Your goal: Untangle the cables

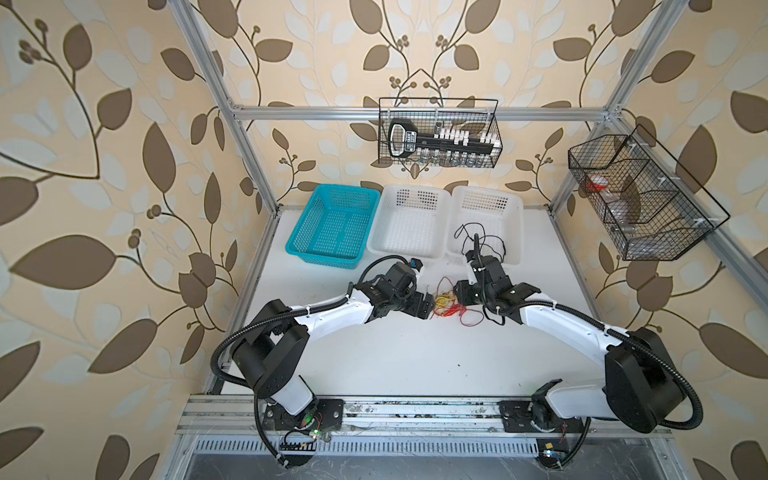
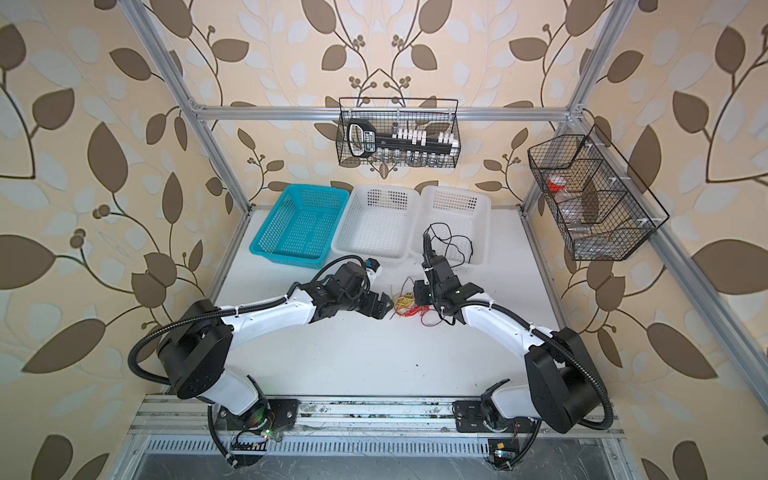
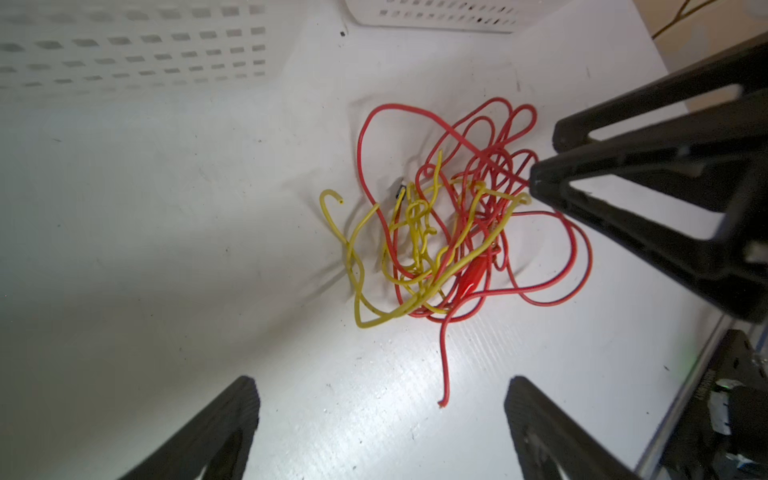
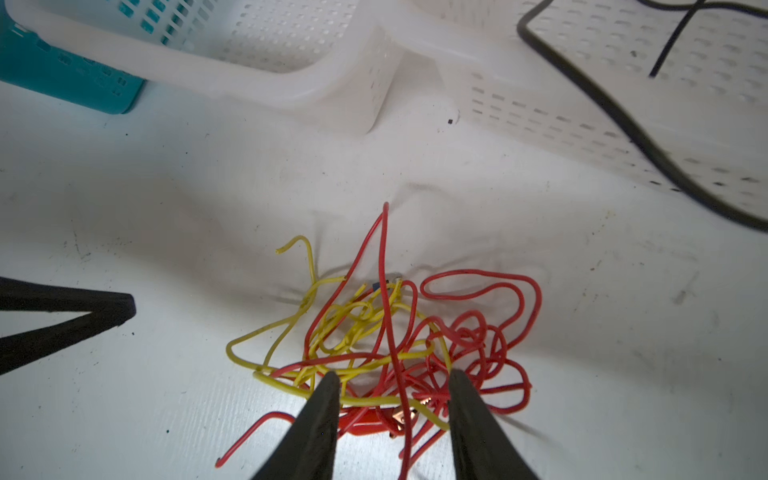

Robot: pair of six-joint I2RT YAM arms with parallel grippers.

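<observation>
Right wrist view: right gripper (image 4: 394, 374) jaws half-open, straddling the cables (image 4: 390, 345), nothing pinched yet. Left gripper (image 3: 382, 380) jaws wide, empty. Next, I reckon: pinch one strand, tease it out.

plastic baskets (image 1: 348, 189) 3 | wire racks (image 1: 665, 232) 2 | cables (image 3: 449, 232) maybe 3 (red, yellow, black)

Red and yellow cables (image 3: 432, 253) knot in a bright tangle on a white, dark-flecked desk (image 1: 395, 357), to the near right of a teal lattice basket (image 1: 324, 255). Right of the teal basket come a white perforated basket (image 1: 399, 249) and a second white basket (image 1: 486, 193), crossed by a thin black cable (image 2: 451, 237). Above it, black wire-mesh racks (image 1: 438, 101). Cream wallpaper (image 1: 104, 216) carries brown and pale grey leaves on dark stems. The robot arms (image 1: 332, 313) are white with black joints.
</observation>
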